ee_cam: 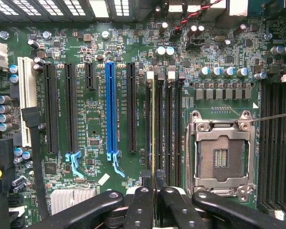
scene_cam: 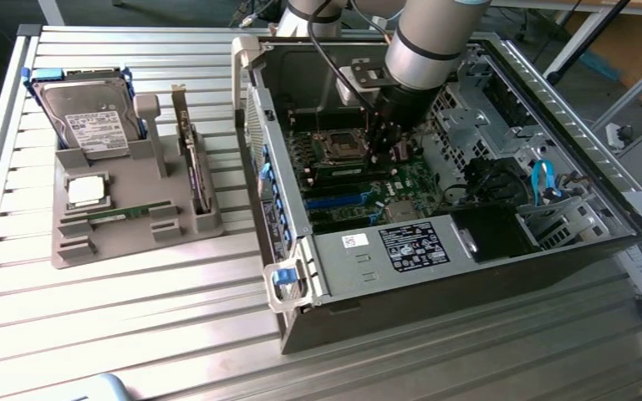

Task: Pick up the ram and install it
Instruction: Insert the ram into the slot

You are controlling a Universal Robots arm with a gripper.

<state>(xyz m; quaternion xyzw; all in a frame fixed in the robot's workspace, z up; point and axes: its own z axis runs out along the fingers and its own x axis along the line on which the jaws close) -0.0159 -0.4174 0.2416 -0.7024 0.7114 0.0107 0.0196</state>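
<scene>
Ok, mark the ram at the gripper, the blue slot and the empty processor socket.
ram (ee_cam: 154, 124), wrist view, the thin edge facing the camera, midway along.
blue slot (ee_cam: 110, 109), wrist view, middle of its long body.
processor socket (ee_cam: 221, 156), wrist view, the open centre inside its metal frame.

In the exterior view the tray (scene_cam: 120, 242) lies at nine o'clock of the case (scene_cam: 343, 276); inside it, my pincer (ee_cam: 153, 175) grips the ram (ee_cam: 155, 119).

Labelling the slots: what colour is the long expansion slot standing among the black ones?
The slot is blue, clearest in the wrist view.
</scene>
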